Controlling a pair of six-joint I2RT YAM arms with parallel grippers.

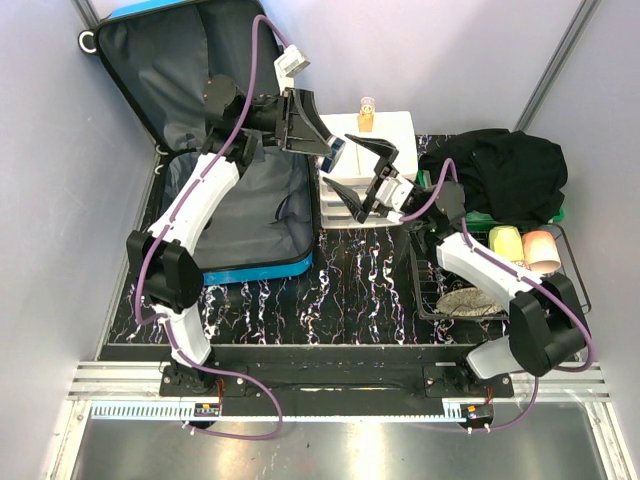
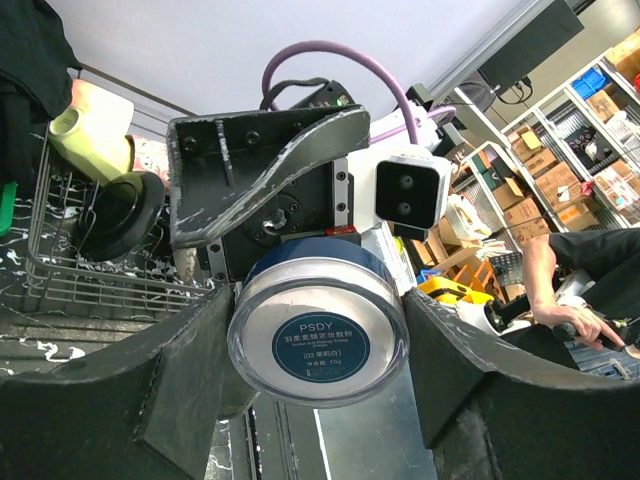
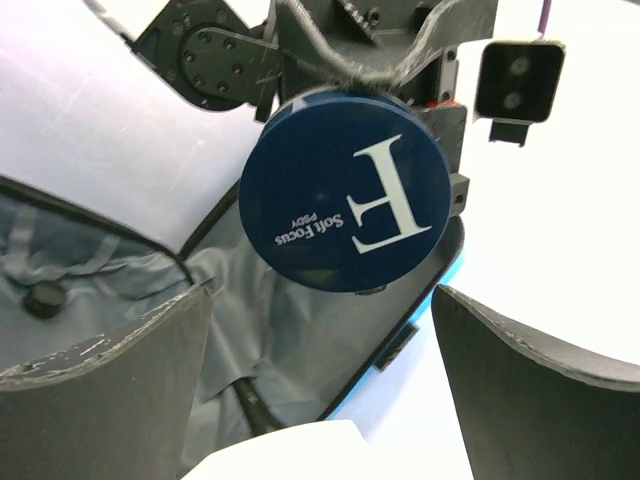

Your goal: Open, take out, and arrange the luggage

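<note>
— While the luggage (image 1: 270, 210) lies open at the far-left corner of the bench (image 1: 350, 290), why hold the powder jar (image 2: 317, 330) midair?
— Likely a handover; left end effector (image 2: 317, 385) clamps it; right end effector (image 3: 325, 370) gapes toward its lid.

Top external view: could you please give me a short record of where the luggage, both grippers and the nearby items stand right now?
luggage: open at far left, lid raised, grey lining showing
left gripper: shut on a round blue jar, held between the luggage and the white drawer organiser
right gripper: open, facing the jar's lid, apart from it
wire basket: at right, two cups inside
black garment: heaped behind the basket
</note>
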